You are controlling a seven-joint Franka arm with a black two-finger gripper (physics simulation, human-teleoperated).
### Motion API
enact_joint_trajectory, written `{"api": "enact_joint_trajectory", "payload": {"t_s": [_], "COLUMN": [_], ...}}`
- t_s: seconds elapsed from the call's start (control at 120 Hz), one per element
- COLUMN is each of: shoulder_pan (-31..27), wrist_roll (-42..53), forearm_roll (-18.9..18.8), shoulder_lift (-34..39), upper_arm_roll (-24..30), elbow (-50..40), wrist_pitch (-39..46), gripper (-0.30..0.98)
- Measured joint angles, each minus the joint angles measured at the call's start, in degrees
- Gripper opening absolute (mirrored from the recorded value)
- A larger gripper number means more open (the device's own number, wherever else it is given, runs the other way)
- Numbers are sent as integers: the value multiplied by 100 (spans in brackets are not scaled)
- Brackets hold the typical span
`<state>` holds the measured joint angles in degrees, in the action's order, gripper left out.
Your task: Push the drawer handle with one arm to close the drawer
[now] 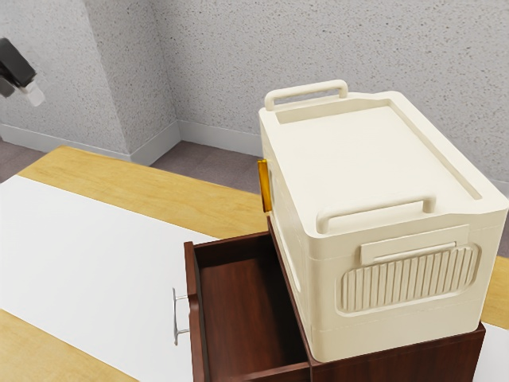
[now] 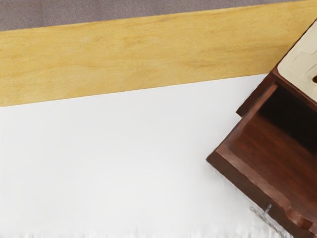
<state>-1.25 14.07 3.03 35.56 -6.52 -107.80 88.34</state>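
Handle [image 1: 175, 318]: mounted on the front of the drawer [image 1: 246, 318], which stands open toward the exterior view's left. Cabinet [image 1: 398, 360]: to the right, bearing a cream box [image 1: 362, 159]. My gripper [image 1: 32, 95]: far left, well apart from the handle; opening and grip cannot be determined. Step judged: approach. Next: descend facing the handle, then push toward the cabinet.

Cream case [image 1: 358, 159], upright; two bar handles [image 1: 306, 90] on top, ribbed panel [image 1: 409, 278] on one side. Amber strip [image 1: 265, 188], at another side. Wooden table [image 1: 159, 181], bearing white sheet [image 1: 95, 278]. Speckled walls [image 1: 215, 64], pale skirting [image 1: 219, 138], grey-purple floor [image 1: 208, 165].
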Motion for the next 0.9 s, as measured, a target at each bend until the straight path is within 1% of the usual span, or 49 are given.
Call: {"api": "enact_joint_trajectory", "payload": {"t_s": [0.05, 0.133, 0.242, 0.283, 0.342, 0.408, 0.45, 0.475, 0.533, 0.592, 0.667, 0.808, 0.9], "shoulder_pan": [-389, -654, -822, -881, -1176, -1285, -1287, -1263, -1150, -937, -884, -819, -696], "wrist_roll": [-22, -56, -154, -189, -233, -262, -82, 146, 846, 1420, 2174, 3948, 4876], "forearm_roll": [-74, -310, -472, -498, -517, -539, -546, -538, -391, -296, -257, -275, -253], "shoulder_lift": [959, 2280, 3331, 3604, 3870, 3953, 3957, 3944, 3863, 3834, 3770, 3344, 2318], "upper_arm_roll": [220, 490, 444, 434, 434, 448, 459, 462, 450, 451, 459, 435, 422], "elbow": [-1329, -3035, -4236, -4719, -5220, -5440, -5478, -5492, -5495, -5499, -5503, -5528, -5512], "wrist_pitch": [129, 276, 253, 233, 195, 156, 265, 429, 756, 844, 929, 1023, 1259], "gripper": [66, 67, 67, 67, 67, 67, 66, 66, 66, 66, 66, 66, 66]}}
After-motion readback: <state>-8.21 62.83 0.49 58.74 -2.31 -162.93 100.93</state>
